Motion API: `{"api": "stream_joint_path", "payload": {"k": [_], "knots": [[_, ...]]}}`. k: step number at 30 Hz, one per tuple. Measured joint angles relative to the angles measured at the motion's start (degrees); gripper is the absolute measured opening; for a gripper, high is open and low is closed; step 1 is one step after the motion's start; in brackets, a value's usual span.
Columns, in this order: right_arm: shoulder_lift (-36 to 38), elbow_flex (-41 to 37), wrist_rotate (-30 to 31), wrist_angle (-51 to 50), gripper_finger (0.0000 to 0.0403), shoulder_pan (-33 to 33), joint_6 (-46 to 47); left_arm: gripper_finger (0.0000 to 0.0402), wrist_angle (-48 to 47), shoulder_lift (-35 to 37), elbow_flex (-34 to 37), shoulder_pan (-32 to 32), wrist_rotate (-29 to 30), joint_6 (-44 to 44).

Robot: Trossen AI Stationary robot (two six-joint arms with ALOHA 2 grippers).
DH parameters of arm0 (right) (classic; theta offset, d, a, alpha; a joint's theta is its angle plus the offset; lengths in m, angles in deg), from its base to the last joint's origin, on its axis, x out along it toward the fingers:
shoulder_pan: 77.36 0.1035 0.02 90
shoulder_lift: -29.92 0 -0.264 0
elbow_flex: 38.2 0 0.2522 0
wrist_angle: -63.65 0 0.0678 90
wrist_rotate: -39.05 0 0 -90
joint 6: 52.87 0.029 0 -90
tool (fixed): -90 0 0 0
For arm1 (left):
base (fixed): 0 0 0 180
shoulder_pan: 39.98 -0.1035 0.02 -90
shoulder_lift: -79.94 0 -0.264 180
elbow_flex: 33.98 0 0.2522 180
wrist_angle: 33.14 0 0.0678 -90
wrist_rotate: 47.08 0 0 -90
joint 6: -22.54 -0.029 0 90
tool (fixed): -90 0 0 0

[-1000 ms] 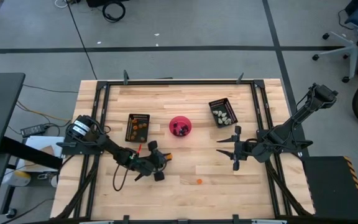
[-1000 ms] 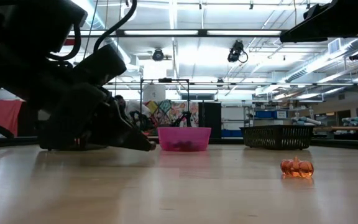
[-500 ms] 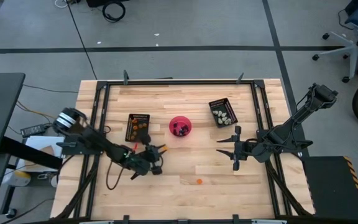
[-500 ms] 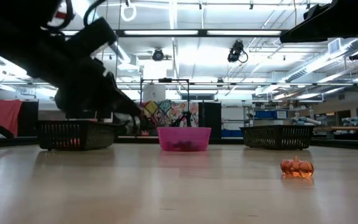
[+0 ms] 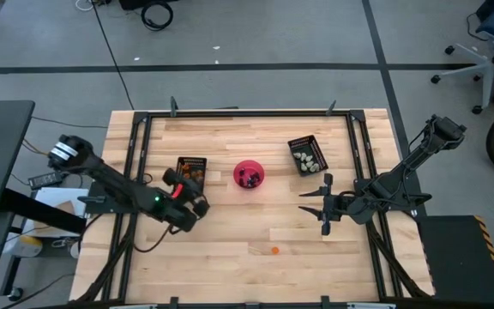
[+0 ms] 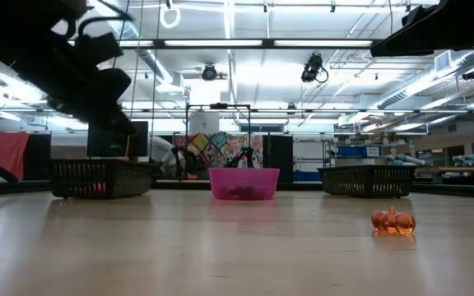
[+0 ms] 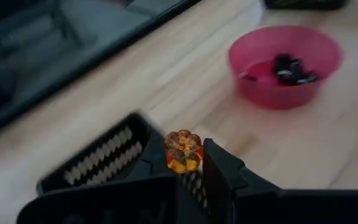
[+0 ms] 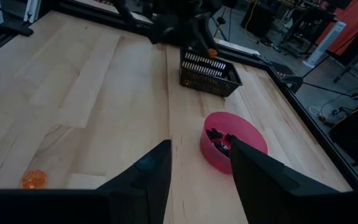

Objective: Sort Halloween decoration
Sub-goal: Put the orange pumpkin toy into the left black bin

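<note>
My left gripper (image 5: 197,196) hangs over the near end of the left black tray (image 5: 190,174), shut on a small orange pumpkin trinket (image 7: 184,151). The tray holds orange trinkets. A pink bowl (image 5: 249,174) with black trinkets stands mid-table, and it also shows ahead of my left fingers (image 7: 284,62). The right black tray (image 5: 307,155) holds whitish trinkets. Another orange pumpkin (image 5: 274,251) lies on the table near the front edge. My right gripper (image 5: 317,204) stands open above the table's right part, holding nothing. My left gripper pinches the orange pumpkin's sides (image 7: 194,157) between its two fingers, at their free ends. The fingers come from the table's left, slanting somewhat downward toward the pink bowl. The pumpkin is lifted clear of the table.
Black frame rails run along the table's left, far and right edges (image 5: 247,112). Bare wood lies between the bowl and the front edge, with only the loose pumpkin (image 6: 393,221) on it. A chair and cables stand on the floor beyond the table.
My left gripper has risen off the table with the orange pumpkin and gone toward the left and far edges, up to the left black tray. It has swung round toward the far side and has rolled. It has stayed shut on the pumpkin.
</note>
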State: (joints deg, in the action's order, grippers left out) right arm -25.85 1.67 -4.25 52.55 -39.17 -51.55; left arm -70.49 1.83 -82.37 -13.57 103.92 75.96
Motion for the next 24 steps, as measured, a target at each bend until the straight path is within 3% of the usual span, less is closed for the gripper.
{"api": "stream_joint_path", "payload": {"k": [5,18,21,24], "knots": [[0.0,0.0,0.0,0.1,0.0167,0.0,0.0,0.0039,-6.1,0.3,0.0,-1.9,-5.2,10.1],[0.0,0.0,0.0,0.1,0.0167,0.0,0.0,0.0146,-6.1,0.4,0.0,-4.5,-6.3,10.4],[0.0,0.0,0.0,0.1,0.0167,0.0,0.0,0.0146,-0.1,0.6,0.0,-4.1,-6.0,3.1],[0.0,0.0,0.0,0.1,0.0167,0.0,0.0,0.0144,12.9,0.2,0.0,-3.0,-7.3,-12.5]]}}
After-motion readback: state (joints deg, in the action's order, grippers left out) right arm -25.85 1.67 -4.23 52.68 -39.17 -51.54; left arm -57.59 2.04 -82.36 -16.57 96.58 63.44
